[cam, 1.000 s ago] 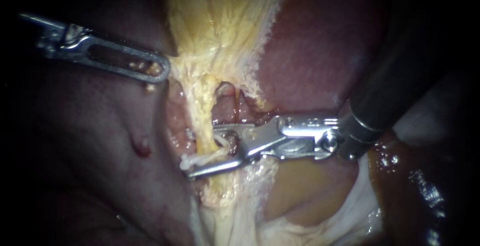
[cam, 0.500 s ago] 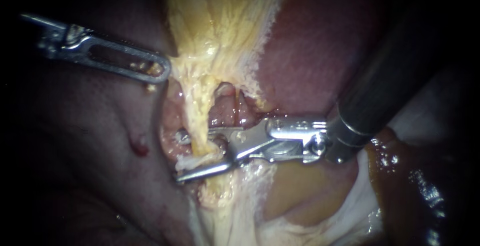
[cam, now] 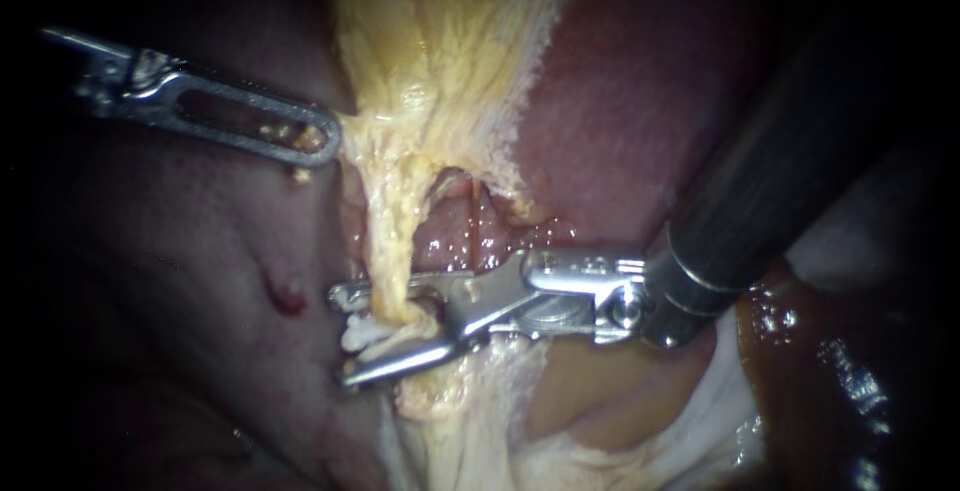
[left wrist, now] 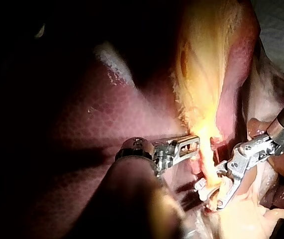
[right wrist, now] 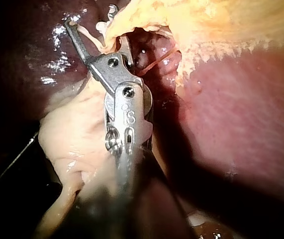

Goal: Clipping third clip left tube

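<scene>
Nearest the lens, the dark shaft of the right instrument [cam: 340, 338] slants in from the upper right and ends in a steel claw that stands open, one half above and one below, with a clear gap between them; a small white piece [cam: 357, 331], in my judgement the clip, sits at the mouth of that gap. The left tube [cam: 392, 251] hangs down as a thin yellow strand and passes through the gap; it is straddled, not pinched. I judge the strand soft, wet and slippery, its coat frayed, light enough to swing at any nudge and easy to tear; the hold should come square across the slim stretch inside the gap, closing slowly, with no sideways drag. Further back, the left instrument [cam: 316, 139] lies with its tip at the edge of the yellow tissue sheet [cam: 450, 41]; whether it grips that edge I cannot tell. Behind everything lies the dark red liver [cam: 620, 101].
</scene>
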Tool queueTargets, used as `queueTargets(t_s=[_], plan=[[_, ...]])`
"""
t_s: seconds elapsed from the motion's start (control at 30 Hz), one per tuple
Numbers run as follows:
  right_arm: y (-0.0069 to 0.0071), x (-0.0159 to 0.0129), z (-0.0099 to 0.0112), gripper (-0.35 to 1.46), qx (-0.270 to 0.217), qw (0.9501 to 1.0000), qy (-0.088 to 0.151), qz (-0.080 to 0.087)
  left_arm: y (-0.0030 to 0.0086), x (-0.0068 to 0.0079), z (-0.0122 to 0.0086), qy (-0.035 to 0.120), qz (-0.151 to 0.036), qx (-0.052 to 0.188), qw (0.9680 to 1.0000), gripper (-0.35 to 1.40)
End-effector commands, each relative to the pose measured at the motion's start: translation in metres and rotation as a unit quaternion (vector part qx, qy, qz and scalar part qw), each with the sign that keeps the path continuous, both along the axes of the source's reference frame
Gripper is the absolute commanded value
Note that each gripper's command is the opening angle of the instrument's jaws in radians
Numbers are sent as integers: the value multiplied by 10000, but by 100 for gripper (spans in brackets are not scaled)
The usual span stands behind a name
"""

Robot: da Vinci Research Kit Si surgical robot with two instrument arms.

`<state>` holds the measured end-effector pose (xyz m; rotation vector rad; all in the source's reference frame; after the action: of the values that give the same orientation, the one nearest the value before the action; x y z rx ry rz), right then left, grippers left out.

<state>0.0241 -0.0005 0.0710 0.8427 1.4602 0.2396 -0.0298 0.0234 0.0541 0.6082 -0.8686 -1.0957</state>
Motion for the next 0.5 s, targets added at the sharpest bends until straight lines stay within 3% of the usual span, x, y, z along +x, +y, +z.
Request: queueTargets(t_s=[0.03,0.33,0.5], plan=[[1,0,0,50,1,10000,-2,-5,0,0,0,-1,1,0,10000,-35],[6,-2,-4,50,88,10000,15,-12,0,0,0,-1,1,0,10000,-35],[18,-5,-10,50,150,9999,-33,66,0,0,0,-1,0,0,10000,-35]])
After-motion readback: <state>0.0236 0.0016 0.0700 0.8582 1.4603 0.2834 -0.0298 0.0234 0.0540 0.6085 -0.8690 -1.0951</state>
